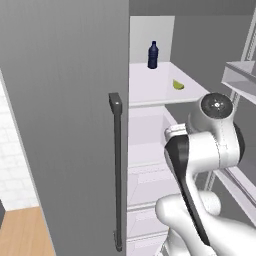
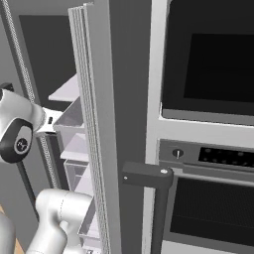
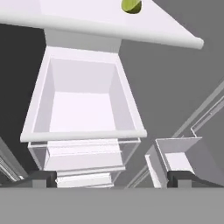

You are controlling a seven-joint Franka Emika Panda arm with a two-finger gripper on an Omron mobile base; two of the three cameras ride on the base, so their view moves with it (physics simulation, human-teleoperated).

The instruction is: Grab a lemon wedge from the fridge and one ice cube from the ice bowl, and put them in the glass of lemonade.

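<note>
Left base view, centred on the lemon wedge (image 1: 178, 85): tiny, yellow-green, lying on the white upper shelf (image 1: 155, 87) inside the fridge (image 1: 65, 125), toward the shelf's front right part. At about 11 o'clock from the wedge, further back on the same shelf, a dark blue bottle (image 1: 153, 55), upright and well apart from it. Below the shelf, white drawers (image 1: 150, 175) stacked downward. At 9 o'clock, the closed grey left door with a long dark vertical bar handle (image 1: 117, 170). At 5 o'clock, the white arm (image 1: 210, 150) with dark joints, rising from the lower right and covering part of the drawers. At 3 o'clock, door bins (image 1: 240, 77) of the opened right door.

Hand view: same wedge (image 3: 131, 5) cut by the top edge at 12 o'clock, sitting on the shelf (image 3: 100, 22) seen from above and in front. Under it, an open white drawer (image 3: 83, 109) with pale inner walls. Gripper (image 3: 111, 179) released, dark fingertips (image 3: 43, 178) spread wide at 7 and 5 o'clock, nothing between them, well apart from the wedge.

Right base view: edge of the opened right fridge door (image 2: 96, 129) up the middle, shelves and bins at 9 o'clock behind it, black oven and microwave column (image 2: 208, 124) at 3 o'clock, its dark bar handle (image 2: 149, 176) near the door edge.
</note>
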